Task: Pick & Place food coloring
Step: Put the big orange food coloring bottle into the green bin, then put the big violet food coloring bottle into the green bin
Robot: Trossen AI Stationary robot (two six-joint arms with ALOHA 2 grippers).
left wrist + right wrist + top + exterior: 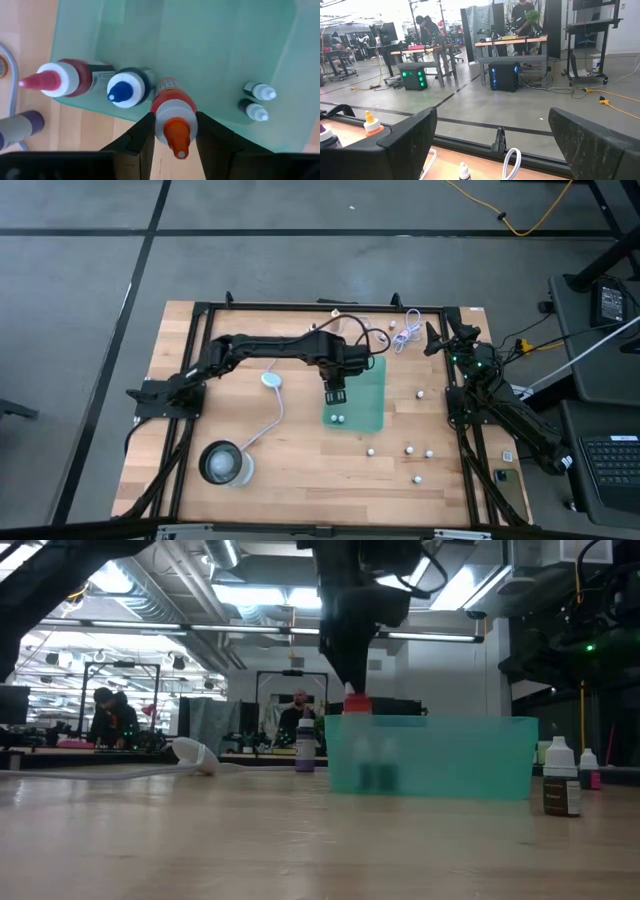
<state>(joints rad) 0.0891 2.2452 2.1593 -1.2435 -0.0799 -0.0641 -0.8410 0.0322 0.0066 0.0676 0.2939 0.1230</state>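
- My left jaws are narrow and clamped on one food coloring bottle, the one with the orange tip, gripped at the white collar just below the nozzle.
- The held bottle is down inside the green tray, close to its wall.
- In the low view the bottle's cap shows just above the tray rim, so I judge the bottle already lowered into the tray.
- Two bottles, red-tipped and blue-tipped, lie at the tray edge just beside my load. Open the jaws gently here, to avoid striking them.
- Two small white-capped bottles lie farther in the tray. Set down in the bare area between the groups.
- Lower until the base rests on the tray floor, then spread the jaws. Releasing from height may tip the bottle.
- More bottles stand scattered on the surface to the right of the tray, still to be collected.
- My right jaws are wide and empty, waiting at the right edge of the surface.
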